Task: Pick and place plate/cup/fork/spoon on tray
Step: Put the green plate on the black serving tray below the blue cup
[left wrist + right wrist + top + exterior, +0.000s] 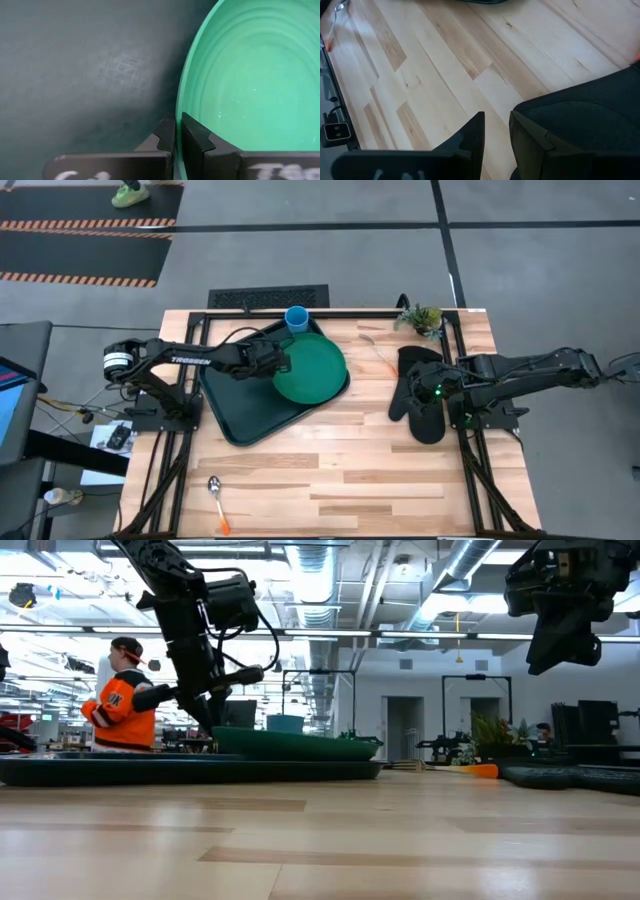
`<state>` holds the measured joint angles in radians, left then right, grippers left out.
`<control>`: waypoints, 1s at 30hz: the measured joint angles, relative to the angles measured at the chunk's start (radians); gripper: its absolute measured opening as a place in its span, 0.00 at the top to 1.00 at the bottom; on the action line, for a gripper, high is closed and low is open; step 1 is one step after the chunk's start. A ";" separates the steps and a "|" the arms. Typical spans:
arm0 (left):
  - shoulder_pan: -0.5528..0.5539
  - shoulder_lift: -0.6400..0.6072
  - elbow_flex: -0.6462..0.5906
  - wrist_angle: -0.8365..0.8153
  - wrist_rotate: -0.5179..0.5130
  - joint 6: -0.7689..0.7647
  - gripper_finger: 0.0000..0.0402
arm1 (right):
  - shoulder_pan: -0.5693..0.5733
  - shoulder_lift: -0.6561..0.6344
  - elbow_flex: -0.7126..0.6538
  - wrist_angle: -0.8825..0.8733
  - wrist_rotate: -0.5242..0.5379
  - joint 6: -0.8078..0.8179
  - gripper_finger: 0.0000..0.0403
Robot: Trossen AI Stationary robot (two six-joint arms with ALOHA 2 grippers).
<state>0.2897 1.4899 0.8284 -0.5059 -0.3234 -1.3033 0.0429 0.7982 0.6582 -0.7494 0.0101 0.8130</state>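
Observation:
The green plate (312, 368) lies over the right part of the dark tray (240, 410), its right edge over the tray's right rim. My left gripper (283, 361) is shut on the plate's left rim, above the tray. The light-blue cup (296, 318) stands at the tray's far rim. The fork (378, 352) lies on the table right of the tray. The spoon (217, 498) lies near the table's front edge on the left. My right gripper (425, 392) hovers slightly open and empty above the black oven mitt (420, 405). My left gripper pinches the plate's rim (179, 107) between its two fingers, one finger (197, 137) on the inner side and one on the outer. It comes from the table's left, slanting down. In the low view the plate (300, 745) sits a little tilted, its held side raised over the tray.
A small potted plant (420, 318) stands at the table's far right corner. The oven mitt also shows in the right wrist view (585, 120). Bare wood fills the table's middle and front. A person in orange (122, 705) stands in the room beyond the table.

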 joint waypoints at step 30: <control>0.000 0.000 0.000 -0.003 0.032 0.035 0.42 | -0.336 0.260 0.002 0.266 0.101 -0.349 0.46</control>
<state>0.2897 1.4899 0.8284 -0.5084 -0.2918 -1.2682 -0.2932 1.0584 0.6598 -0.4837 0.1116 0.4645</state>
